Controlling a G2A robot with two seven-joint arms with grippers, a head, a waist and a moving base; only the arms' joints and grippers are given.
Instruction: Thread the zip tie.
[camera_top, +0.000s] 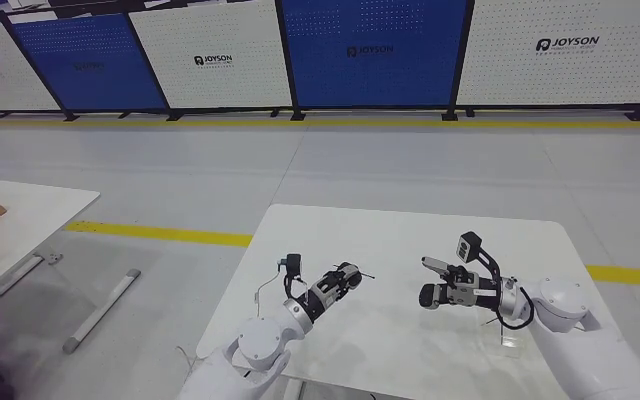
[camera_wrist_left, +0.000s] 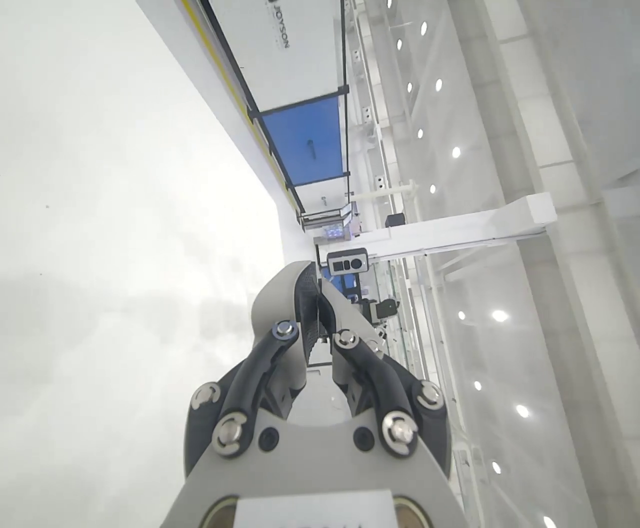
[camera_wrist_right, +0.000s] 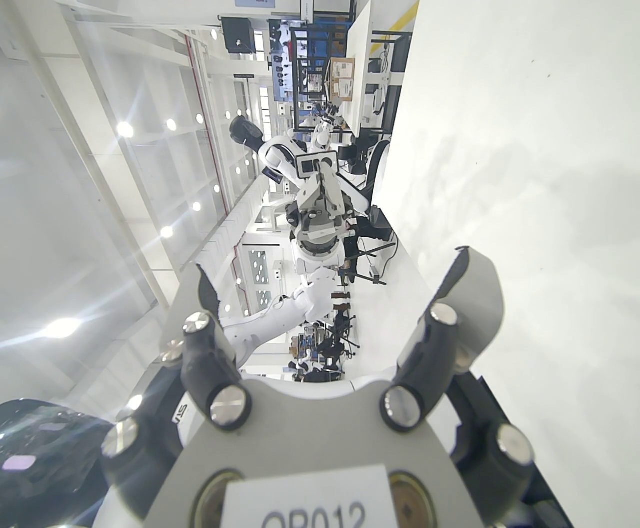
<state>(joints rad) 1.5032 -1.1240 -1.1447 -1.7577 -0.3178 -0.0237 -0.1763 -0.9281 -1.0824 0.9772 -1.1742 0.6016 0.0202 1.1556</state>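
Top view: my left claw (camera_top: 348, 275) hangs above the white surface (camera_top: 400, 225), left of middle, aimed at a slant past my right claw (camera_top: 430, 281). A thin black zip tie (camera_top: 366, 273) pokes out of the left claw's tip toward the right one. It is held off the surface, I judge, so the strip is free to bend and feed. The right claw faces it, well apart, fingers spread, nothing in it. It looks set as the receiving side, ready to take the free end.

Left wrist view: the left claw is pressed together, pinching the zip tie (camera_wrist_left: 317, 312), a narrow dark strip seen edge-on between the pads. A firm flat pinch probably makes the strip stiff and aimed. I cannot tell whether I hold the head end or the tail end. The surface lies off to one side.

Right wrist view: the right claw is spread wide and empty, pads bare. The left claw sits farther off, straight ahead between my fingers, but the two are not yet lined up on one axis for a handover or a feed. The strip is too thin to make out here.

Judgement: early in the task, with the tie in hand, no loop seen and nothing threaded. The next move calls for closing the gap with fine alignment. The risk is the strip twisting or slipping in the pinch.
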